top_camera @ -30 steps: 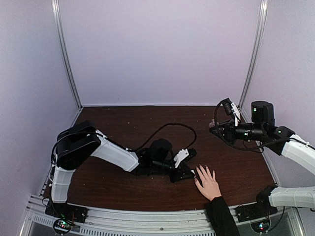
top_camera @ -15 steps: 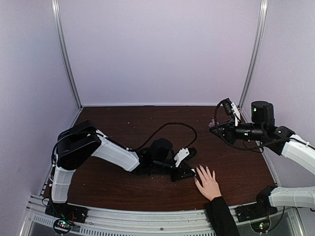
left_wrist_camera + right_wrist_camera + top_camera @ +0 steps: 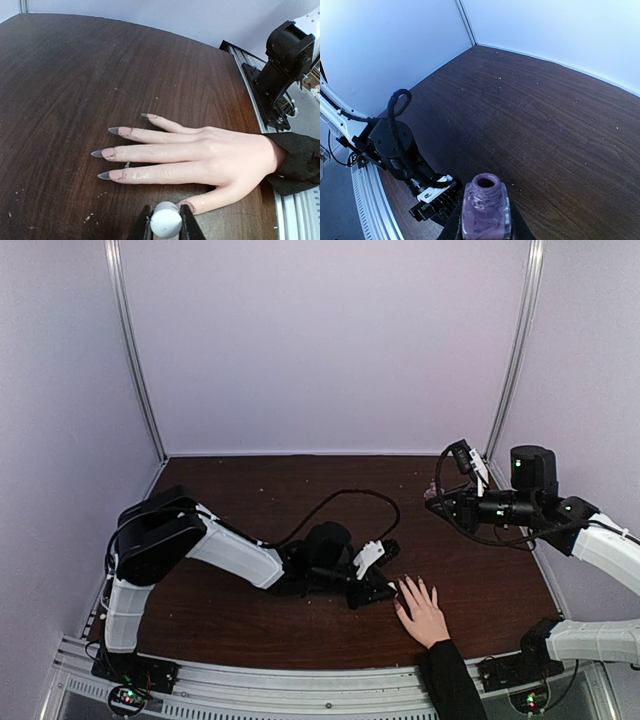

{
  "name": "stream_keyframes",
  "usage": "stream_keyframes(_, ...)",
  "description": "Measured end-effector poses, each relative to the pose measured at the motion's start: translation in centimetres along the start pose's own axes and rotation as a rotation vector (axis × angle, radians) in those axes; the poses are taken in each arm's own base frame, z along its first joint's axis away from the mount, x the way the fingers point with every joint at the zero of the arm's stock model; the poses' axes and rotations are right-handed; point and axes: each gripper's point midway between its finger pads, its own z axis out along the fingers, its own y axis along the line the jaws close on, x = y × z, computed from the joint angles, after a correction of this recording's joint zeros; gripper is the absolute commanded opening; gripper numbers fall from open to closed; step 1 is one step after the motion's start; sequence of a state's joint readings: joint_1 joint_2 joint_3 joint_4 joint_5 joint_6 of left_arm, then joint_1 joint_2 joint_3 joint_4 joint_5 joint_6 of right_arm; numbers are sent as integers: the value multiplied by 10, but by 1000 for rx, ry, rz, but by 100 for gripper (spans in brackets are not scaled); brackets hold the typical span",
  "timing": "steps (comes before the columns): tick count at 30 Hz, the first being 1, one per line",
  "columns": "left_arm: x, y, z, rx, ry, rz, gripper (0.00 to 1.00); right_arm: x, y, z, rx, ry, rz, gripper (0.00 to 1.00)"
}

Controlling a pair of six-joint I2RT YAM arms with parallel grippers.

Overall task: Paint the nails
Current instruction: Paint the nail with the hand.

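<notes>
- Top external: a human hand (image 3: 426, 615) lies palm down on the dark wood table (image 3: 300, 475) near its front edge, with the fingers spread and pointing away from the black sleeve (image 3: 450, 680).
  - The left gripper (image 3: 385, 593) sits low at the hand's thumb side, just beside it. Its jaws are too small here to tell how they stand.
  - The right gripper (image 3: 440, 502) hangs well apart from the hand, above the table's right side.
  - A black cable (image 3: 345, 495) loops behind the left arm. No writing can be read.
- Left wrist: the left gripper (image 3: 165, 223) is pinched on a round white brush cap (image 3: 165, 221). The brush below it is hidden.
  - The cap hangs right at the thumb (image 3: 210, 199), over its tip.
  - The nails (image 3: 97, 153) are long and pointed, grey at the tips and pink at the base on three fingers.
  - My judgement is that the thumbnail is the step in hand.
  - The next move calls for a short, light stroke along that nail. The brush must stay off the skin, where smudges already show. No label is visible.
- Right wrist: the right gripper (image 3: 485, 227) is clamped on an uncapped polish bottle (image 3: 485, 210) of clear purplish glass, held upright with its neck open.
  - The bottle needs to stay level and within reach for the next dip.
  - The left arm (image 3: 395, 145) shows below, but the nails are not in this view.
  - The bottle bears no readable brand or print.
</notes>
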State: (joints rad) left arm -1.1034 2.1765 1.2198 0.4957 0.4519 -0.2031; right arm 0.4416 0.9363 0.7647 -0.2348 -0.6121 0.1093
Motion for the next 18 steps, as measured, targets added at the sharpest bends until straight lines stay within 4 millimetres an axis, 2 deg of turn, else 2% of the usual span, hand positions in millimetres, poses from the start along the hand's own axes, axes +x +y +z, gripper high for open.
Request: stream_keyframes(18, 0, 9, -1, -37, -4, -3, 0, 0, 0, 0, 0, 0, 0, 0)
